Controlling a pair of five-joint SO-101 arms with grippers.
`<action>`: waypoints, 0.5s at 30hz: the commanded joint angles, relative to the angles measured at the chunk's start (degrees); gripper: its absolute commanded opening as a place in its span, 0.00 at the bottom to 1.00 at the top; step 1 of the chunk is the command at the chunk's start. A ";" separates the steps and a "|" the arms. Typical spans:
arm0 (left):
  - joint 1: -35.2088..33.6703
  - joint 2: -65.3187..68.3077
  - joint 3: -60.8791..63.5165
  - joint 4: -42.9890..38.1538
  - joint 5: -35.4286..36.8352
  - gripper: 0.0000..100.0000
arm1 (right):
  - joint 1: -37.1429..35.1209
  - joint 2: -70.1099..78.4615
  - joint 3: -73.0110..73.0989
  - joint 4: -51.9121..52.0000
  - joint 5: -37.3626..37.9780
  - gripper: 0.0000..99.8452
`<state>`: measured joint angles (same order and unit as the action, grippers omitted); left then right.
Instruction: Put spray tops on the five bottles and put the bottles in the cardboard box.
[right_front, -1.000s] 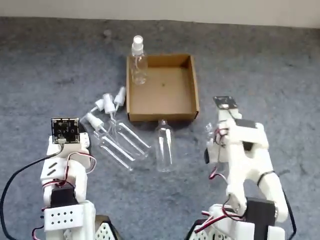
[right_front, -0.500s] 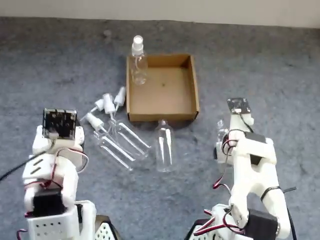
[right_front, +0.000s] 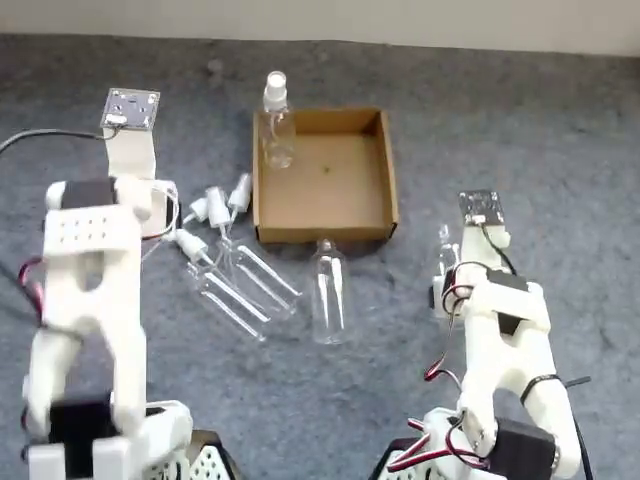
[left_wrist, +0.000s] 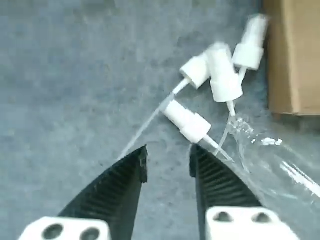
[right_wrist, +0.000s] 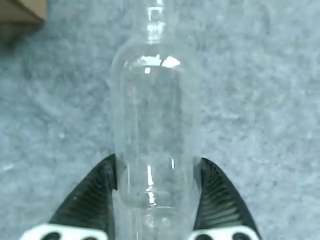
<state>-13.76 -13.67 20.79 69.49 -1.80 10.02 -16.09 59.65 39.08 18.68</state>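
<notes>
- Watching from the table side: cardboard box (right_front: 330, 195) sits at 12 o'clock on the grey table (right_front: 520, 120), open side up.
- Box holds one item: capped bottle (right_front: 279, 135), clear, with a white spray top on. It leans in the 10 o'clock corner, top poking past the rim.
- Loose bottle (right_front: 329, 290), open-necked, lies on the table at 6 o'clock of the box. Neck points at the box wall; touching or just shy, can't tell.
- Four spray tops (right_front: 215, 208) lie bunched at 8 o'clock of the box, dip tubes trailing different ways.
- Clear bottles (right_front: 245, 285) lie side by side at 5 o'clock of the tops, between them and the loose bottle. Count is hard to read through the glare.
- Left gripper (left_wrist: 167, 152): narrow gap between the fingers, not gripping anything. It hangs over the table with the nearest spray top just beyond the fingertips.
- Right gripper (right_wrist: 156, 167), at 4 o'clock of the box, is clamped on a bare bottle (right_wrist: 152, 115). That bottle is open-necked, neck pointing away from the wrist, and well apart from the box.
</notes>
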 joint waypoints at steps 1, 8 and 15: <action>0.92 5.58 -5.05 0.18 9.58 0.13 | -0.57 0.66 3.03 -0.13 -0.44 0.00; 1.10 14.29 -5.32 -8.09 24.88 0.13 | -0.57 0.66 3.03 -0.13 -0.44 0.00; 3.65 23.25 -5.67 -13.45 25.14 0.13 | -0.57 0.66 3.12 -0.22 -0.44 0.00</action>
<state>-12.09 8.57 18.51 58.33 22.73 10.02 -16.09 59.65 39.08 18.59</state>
